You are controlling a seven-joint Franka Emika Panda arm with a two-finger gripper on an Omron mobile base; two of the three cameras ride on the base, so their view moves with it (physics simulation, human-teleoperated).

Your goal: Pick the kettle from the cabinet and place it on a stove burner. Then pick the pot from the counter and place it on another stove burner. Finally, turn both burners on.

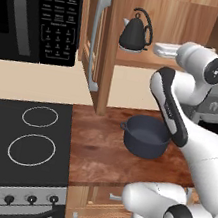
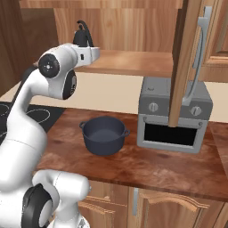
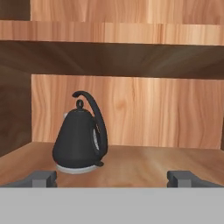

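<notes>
Kettle [image 3: 78, 138] first: it stands upright on the wooden shelf [image 3: 144, 164] inside the cabinet [image 1: 110, 45], and nothing holds it yet. Seen from the hand, the gripper [image 3: 113, 178] waits in front of the kettle and a bit to one side of it, well apart from it. Its jaws are spread wide with nothing between them.

The kettle looks hard and smooth, so its sloping black sides could slip. It is probably not very heavy. The tall curved handle [image 3: 97, 114] over its top looks like the best spot to grab, since it is thin and the jaws can close around it.

The pot [image 1: 147, 136] sits on the surface [image 1: 103, 150] below the kettle. The stove burner [image 1: 39, 116] is lower down and far to the side of the kettle.
</notes>
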